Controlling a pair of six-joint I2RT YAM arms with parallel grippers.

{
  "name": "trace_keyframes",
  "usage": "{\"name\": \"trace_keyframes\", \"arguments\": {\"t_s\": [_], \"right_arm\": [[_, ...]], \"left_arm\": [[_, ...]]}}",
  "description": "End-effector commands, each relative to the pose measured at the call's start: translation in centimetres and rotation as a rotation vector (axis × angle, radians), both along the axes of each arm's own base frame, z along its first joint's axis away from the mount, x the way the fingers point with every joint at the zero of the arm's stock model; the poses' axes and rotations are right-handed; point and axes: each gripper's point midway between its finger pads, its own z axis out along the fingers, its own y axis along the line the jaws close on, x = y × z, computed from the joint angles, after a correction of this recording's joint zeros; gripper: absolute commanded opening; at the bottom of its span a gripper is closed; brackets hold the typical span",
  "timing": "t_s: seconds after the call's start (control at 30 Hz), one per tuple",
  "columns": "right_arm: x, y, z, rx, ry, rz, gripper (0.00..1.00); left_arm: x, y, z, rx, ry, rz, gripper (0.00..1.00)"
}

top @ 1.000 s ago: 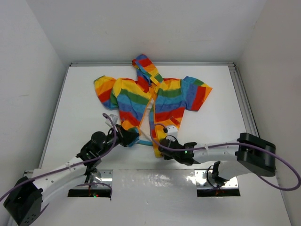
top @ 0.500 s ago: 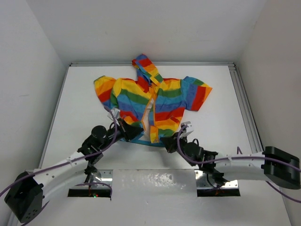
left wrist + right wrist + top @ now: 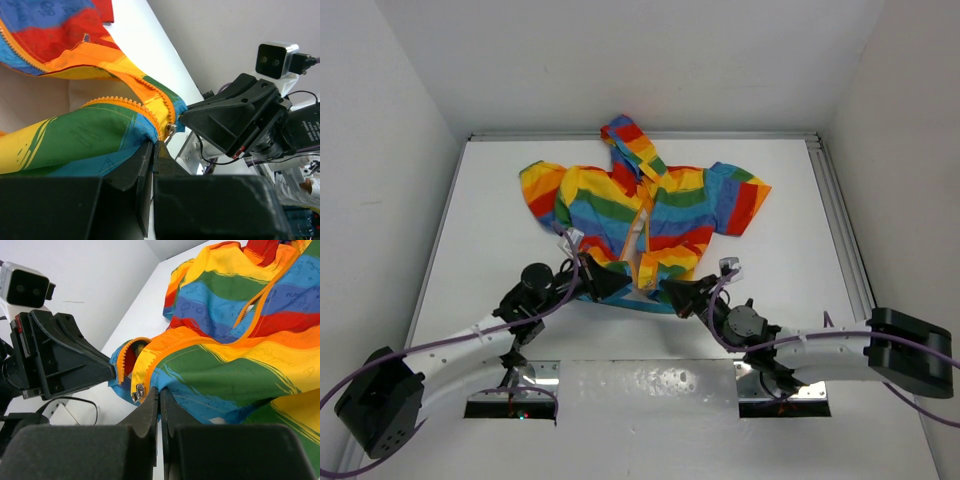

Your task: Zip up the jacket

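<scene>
Jacket (image 3: 665, 205) with rainbow stripes lies flat on the far half of the white table (image 3: 490, 230). Its hood (image 3: 628, 135) points to the far edge of the table, and the short sleeves are spread toward the left and right sides. The front is not zipped: the two front panels stand a little apart and pale lining shows between them.

The left gripper (image 3: 607, 284) is over the middle of the table, at the bottom hem of the jacket. Its fingers are pressed together on the green and blue corner of one front panel, just below the orange zipper teeth (image 3: 122, 103).

The right gripper (image 3: 669, 291) is also near the middle of the table, just beside the left one, tip facing tip. It is closed too, and pinches the blue hem of the other front panel. A small metal piece (image 3: 140, 390) sits at the lower end of the orange trim, right by its fingertips.

Both hem corners are lifted a little from the table.
</scene>
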Motion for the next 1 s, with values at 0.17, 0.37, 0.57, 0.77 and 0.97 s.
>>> {"name": "trace_keyframes", "arguments": {"t_s": [0.17,0.37,0.57,0.77,0.97], "right_arm": [[-0.1,1.2,2.9,0.100,-0.055,0.032,0.00],[-0.4,1.7,3.2,0.102,-0.057,0.055,0.00],[-0.4,1.8,3.3,0.108,-0.056,0.060,0.00],[-0.4,1.7,3.1,0.110,-0.054,0.058,0.00],[-0.4,1.6,3.2,0.110,-0.056,0.057,0.00]], "left_arm": [[-0.4,-1.0,3.7,-0.086,-0.094,-0.043,0.00],[0.0,-1.0,2.8,-0.068,-0.084,-0.025,0.00],[0.2,-1.2,2.7,-0.073,-0.087,-0.022,0.00],[0.3,-1.4,2.8,-0.079,-0.094,-0.017,0.00],[0.3,-2.0,2.5,-0.075,-0.088,-0.029,0.00]]}}
